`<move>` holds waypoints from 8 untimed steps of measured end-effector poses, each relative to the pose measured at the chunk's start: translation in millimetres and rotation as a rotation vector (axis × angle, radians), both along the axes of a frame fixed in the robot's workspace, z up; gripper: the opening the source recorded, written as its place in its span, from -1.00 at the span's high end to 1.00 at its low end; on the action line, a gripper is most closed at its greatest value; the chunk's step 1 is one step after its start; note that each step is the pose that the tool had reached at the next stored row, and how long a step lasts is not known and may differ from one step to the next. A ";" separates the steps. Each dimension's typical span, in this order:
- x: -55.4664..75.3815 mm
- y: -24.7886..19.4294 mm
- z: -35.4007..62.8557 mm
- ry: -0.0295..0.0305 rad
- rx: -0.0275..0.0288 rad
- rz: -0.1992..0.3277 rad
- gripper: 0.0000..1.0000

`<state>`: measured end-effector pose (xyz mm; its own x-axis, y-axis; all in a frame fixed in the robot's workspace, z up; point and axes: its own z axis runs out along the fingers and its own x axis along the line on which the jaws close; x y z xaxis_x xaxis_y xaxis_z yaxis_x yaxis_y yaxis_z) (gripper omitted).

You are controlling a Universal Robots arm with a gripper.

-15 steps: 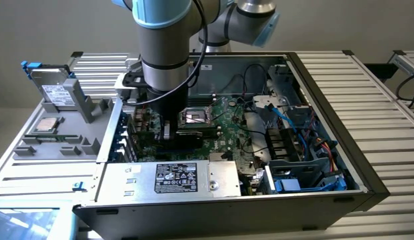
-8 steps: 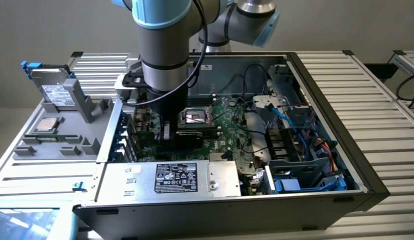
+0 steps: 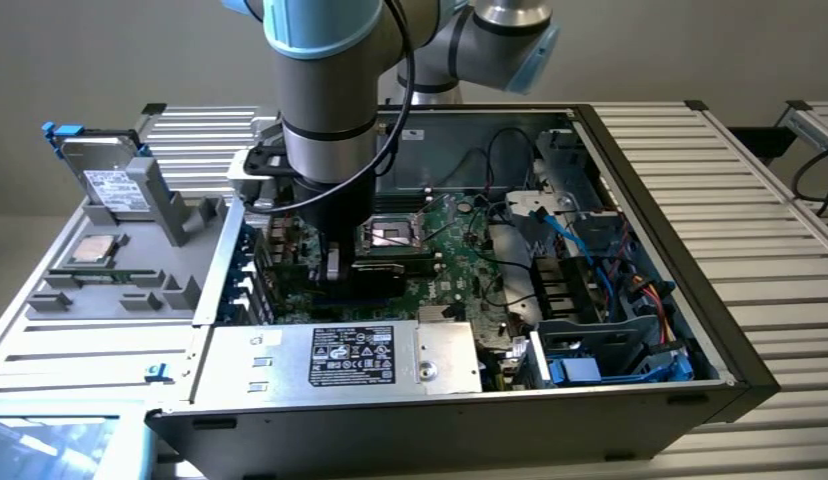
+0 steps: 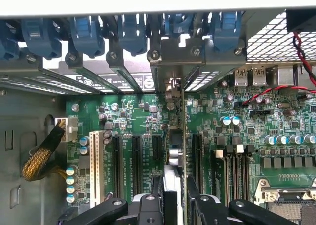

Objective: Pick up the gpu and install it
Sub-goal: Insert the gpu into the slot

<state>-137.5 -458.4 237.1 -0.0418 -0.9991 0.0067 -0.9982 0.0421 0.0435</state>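
The arm (image 3: 327, 90) reaches down into the open case (image 3: 654, 400), and its gripper (image 3: 337, 268) sits low over the green board (image 3: 448, 255), just to the exterior view's left of the empty CPU socket (image 3: 387, 236).

In the wrist view the gpu (image 4: 174, 161) stands on edge between the two black fingers (image 4: 150, 205), seen edge-on as a thin upright card running from the gripper (image 4: 173, 205) out toward the rear wall. The jaws are clenched on the gpu, one finger on each flat face, so the card lies squarely in the gap between them. Its silver bracket (image 4: 174, 67) meets the row of rear slot openings, beneath the blue clips (image 4: 131, 30).

The gpu's lower edge sits among the long black slots (image 4: 136, 161), between a short black slot on one side and another long slot on the other. Whether the edge is fully seated in a slot cannot be told from here.

A white slot (image 4: 95, 161) lies further along the same row, and a yellow-sleeved cable (image 4: 42, 156) plugs in near the board's edge.

Outside the case, at the exterior view's left, a grey tray (image 3: 121, 270) holds a silver drive (image 3: 114, 180) with a white label
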 end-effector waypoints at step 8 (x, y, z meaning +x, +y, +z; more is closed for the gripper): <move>-1.0 0.0 -1.1 -0.0054 -0.0001 0.000 0.42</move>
<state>-138.4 -458.4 235.9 -0.0419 -0.9991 0.0065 -0.9984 0.0421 0.0381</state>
